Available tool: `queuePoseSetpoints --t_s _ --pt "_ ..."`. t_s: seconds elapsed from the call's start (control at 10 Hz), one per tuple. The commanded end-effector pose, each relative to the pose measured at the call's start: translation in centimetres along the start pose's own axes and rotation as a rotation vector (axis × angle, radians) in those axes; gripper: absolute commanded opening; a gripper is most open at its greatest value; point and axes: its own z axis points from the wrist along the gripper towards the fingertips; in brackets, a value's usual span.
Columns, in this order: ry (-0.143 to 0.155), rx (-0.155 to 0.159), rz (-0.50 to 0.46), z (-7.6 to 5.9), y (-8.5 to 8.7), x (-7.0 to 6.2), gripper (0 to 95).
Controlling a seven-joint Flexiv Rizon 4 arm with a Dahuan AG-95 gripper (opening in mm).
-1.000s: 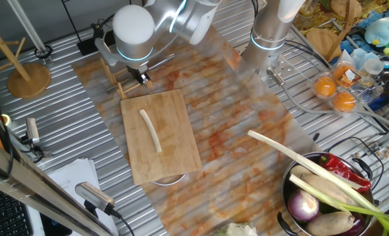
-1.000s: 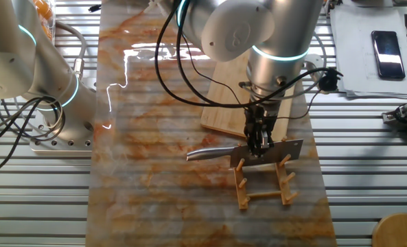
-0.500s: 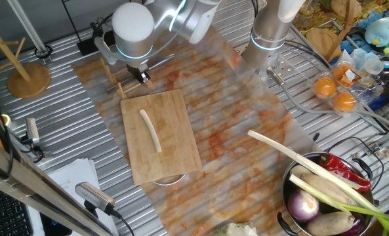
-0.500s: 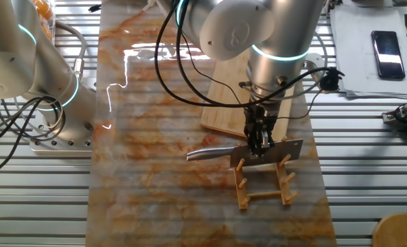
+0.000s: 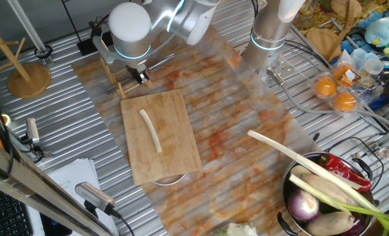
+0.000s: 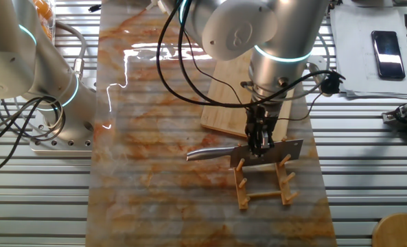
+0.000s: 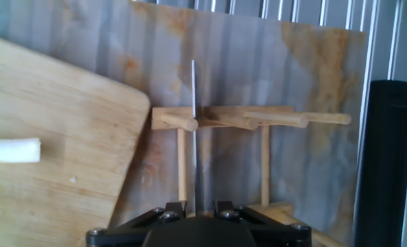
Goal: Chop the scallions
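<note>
I've got the gripper point(image 6: 259, 140) w/ jaws slightly open around the knife point(image 6: 244, 152), which sits in the wooden rack point(image 6: 263, 180). Close them, then lift straight up to clear the pegs, blade vertical. A cut piece of scallion lies on the cutting board point(image 5: 171, 151), nearby.

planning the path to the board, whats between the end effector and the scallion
Only bare cutting board and the rack's edge separate the end effector, slightly open around the knife, from the scallion, seen in one fixed view.
</note>
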Motion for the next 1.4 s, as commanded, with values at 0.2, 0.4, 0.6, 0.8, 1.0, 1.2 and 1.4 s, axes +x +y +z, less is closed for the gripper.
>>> queuePoseSetpoints --t_s 0.2,0.4,0.6,0.8,1.0,1.2,1.4 --pt "-0.002 0.016 -0.017 0.1 0.7 -0.3 19.0" --pt "0.003 0.03 -0.008 0.5 1.3 -0.7 19.0" --pt "0.008 0.082 -0.025 1.5 1.0 -0.8 19.0" --pt "0.008 0.077 -0.033 1.5 0.5 -0.6 19.0" --pt "0.009 0.065 -0.027 2.2 0.4 -0.6 19.0" --pt "0.024 0.057 -0.023 2.7 0.4 -0.7 19.0" --pt "0.035 0.056 -0.021 3.1 0.3 -0.7 19.0"
